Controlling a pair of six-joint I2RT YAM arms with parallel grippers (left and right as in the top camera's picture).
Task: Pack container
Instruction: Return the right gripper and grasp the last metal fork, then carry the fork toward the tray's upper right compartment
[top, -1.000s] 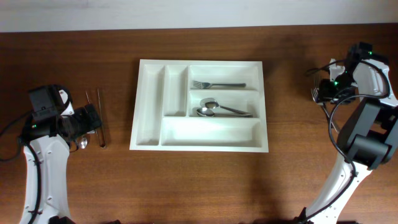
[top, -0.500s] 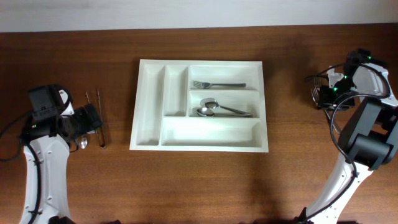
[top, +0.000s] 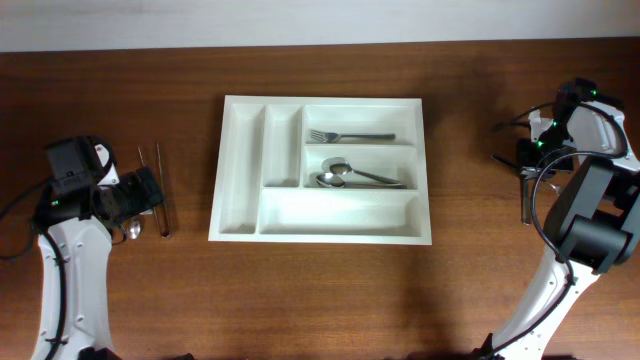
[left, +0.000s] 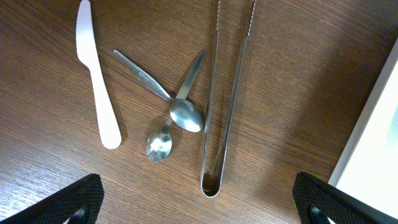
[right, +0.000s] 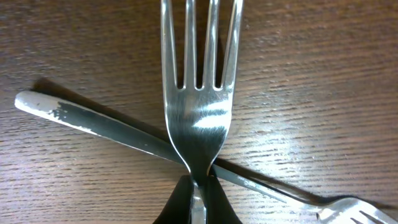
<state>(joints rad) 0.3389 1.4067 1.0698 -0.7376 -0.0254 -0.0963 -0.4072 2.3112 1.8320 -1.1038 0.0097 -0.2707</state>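
The white container (top: 240, 170) lies mid-table. Its upper right compartment holds a fork (top: 350, 136) and the one below it holds two spoons (top: 345, 177). My right gripper (top: 530, 150) is at the table's right edge. In the right wrist view it (right: 198, 202) is shut on the neck of a steel fork (right: 199, 93), tines pointing away, which crosses over a second fork (right: 93, 121) lying on the wood. My left gripper (left: 199, 208) is open and empty above two spoons (left: 180, 112), metal tongs (left: 224, 106) and a white plastic knife (left: 98, 81).
The tray's left edge (left: 373, 124) shows at the right of the left wrist view. From overhead the tongs (top: 161, 195) lie left of the tray beside my left gripper (top: 148, 190). A thin utensil handle (top: 526, 200) lies below my right gripper.
My right wrist has shifted slightly, and the fork heads that showed to its left are now covered by it. The left arm has not moved.
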